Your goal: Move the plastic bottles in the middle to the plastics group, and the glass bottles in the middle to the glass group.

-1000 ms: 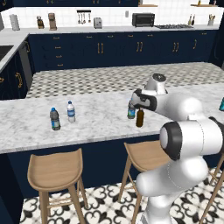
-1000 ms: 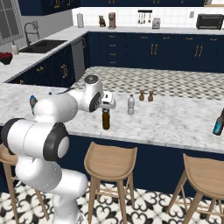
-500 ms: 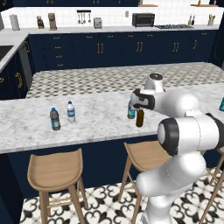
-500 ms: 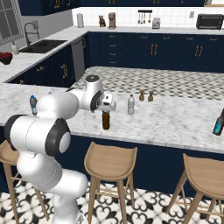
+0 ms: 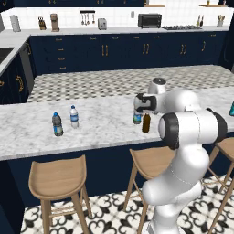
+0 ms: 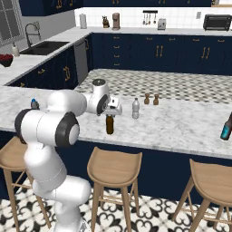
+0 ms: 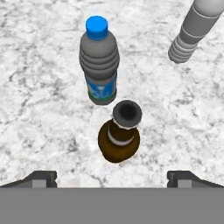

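Item: brown glass bottle (image 7: 119,139), upright on tabletop (image 7: 39,122), below my hand (image 7: 112,177), fingers spread, empty. Hazard: dark plastic bottle (image 7: 99,65) just beside; my descent could topple it.

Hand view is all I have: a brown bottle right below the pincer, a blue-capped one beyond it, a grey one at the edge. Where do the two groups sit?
Observer: The plastics group, two blue-capped water bottles, stands on the marble counter well to the arm's left.
Operator: And the glass group?
Observer: A teal bottle stands near the counter's far right end.
Operator: Is that grey bottle capped?
Observer: Yes, the pale bottle has a whitish cap and stands upright, apart from the brown bottle.
Operator: Anything else nearby?
Observer: Two small brown shakers stand behind the pale bottle.
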Motion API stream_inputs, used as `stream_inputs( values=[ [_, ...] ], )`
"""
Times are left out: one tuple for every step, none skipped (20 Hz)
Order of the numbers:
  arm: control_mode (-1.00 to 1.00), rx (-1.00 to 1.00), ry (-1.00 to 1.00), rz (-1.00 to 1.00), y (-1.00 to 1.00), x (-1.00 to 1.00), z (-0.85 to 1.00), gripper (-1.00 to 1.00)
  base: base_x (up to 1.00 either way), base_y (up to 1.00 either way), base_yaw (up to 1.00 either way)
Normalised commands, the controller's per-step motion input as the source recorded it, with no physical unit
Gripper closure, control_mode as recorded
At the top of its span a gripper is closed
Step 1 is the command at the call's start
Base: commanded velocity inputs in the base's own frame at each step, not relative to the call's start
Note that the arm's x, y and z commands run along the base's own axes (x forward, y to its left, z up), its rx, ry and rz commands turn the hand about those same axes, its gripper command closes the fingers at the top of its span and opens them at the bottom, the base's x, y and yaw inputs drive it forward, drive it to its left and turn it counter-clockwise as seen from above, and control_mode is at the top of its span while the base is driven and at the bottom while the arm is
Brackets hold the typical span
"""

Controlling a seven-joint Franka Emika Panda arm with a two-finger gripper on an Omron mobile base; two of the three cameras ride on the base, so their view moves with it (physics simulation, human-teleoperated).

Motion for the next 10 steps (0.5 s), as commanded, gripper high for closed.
stream_inputs(
  values=[
    [-1.0, 0.0, 0.0, 0.0, 0.0, 0.0, -0.34, -1.0, 0.0, 0.0, 0.0],
    [-1.0, 0.0, 0.0, 0.0, 0.0, 0.0, -0.33, -1.0, 0.0, 0.0, 0.0],
    [-1.0, 0.0, 0.0, 0.0, 0.0, 0.0, -0.29, -1.0, 0.0, 0.0, 0.0],
    [-1.0, 0.0, 0.0, 0.0, 0.0, 0.0, -0.29, -1.0, 0.0, 0.0, 0.0],
    [-1.0, 0.0, 0.0, 0.0, 0.0, 0.0, -0.28, -1.0, 0.0, 0.0, 0.0],
    [-1.0, 0.0, 0.0, 0.0, 0.0, 0.0, -0.22, -1.0, 0.0, 0.0, 0.0],
    [-1.0, 0.0, 0.0, 0.0, 0.0, 0.0, -0.19, -1.0, 0.0, 0.0, 0.0],
    [-1.0, 0.0, 0.0, 0.0, -0.03, 0.0, -0.14, -1.0, 0.0, 0.0, 0.0],
    [-1.0, 0.0, 0.0, 0.0, -0.05, 0.0, -0.11, -1.0, 0.0, 0.0, 0.0],
    [-1.0, 0.0, 0.0, 0.0, -0.03, 0.04, -0.09, -1.0, 0.0, 0.0, 0.0]
  ],
)
